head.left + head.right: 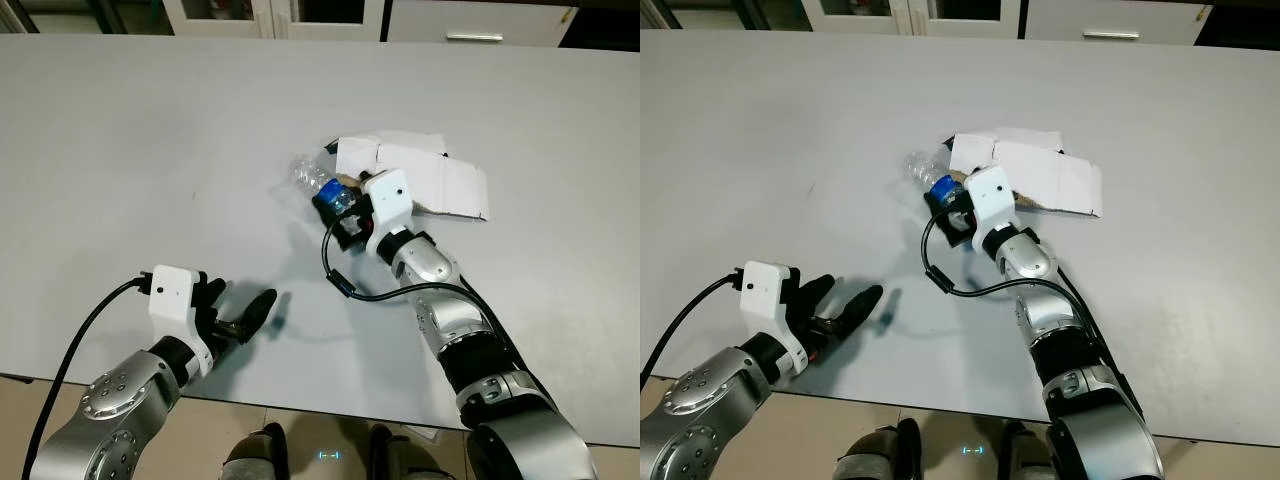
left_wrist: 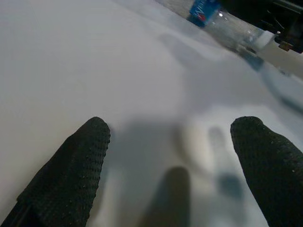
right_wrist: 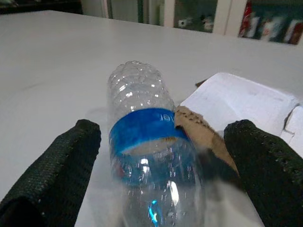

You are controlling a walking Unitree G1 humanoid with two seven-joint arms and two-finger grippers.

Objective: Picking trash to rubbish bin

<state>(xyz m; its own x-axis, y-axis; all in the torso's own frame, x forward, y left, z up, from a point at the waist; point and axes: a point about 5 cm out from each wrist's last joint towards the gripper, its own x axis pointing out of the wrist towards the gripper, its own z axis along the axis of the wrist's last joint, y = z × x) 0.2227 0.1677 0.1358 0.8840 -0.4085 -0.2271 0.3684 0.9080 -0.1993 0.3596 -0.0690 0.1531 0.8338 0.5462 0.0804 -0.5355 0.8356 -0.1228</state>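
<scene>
Currently listed on the table (image 1: 150, 130):

Bottle (image 3: 150, 156): clear plastic, blue label, lying on its side near the table's middle, touching a piece of torn cardboard (image 1: 430, 175) beside it.

Right gripper (image 1: 338, 215): brought to the bottle's labelled end, fingers (image 3: 57, 168) spread wide, one on each side of the body; no grip is yet made.

Left gripper (image 1: 240, 318): held low near the table's front edge, well apart from the bottle, fingers (image 2: 71, 170) parted and holding nothing.

Step in hand, as judged: closing on the bottle. The label band is best kept centred between the fingers, and the cardboard flap kept out of the pinch. A thin bottle is likely to crumple or roll, so a gentle, even squeeze is advised before lifting.
</scene>
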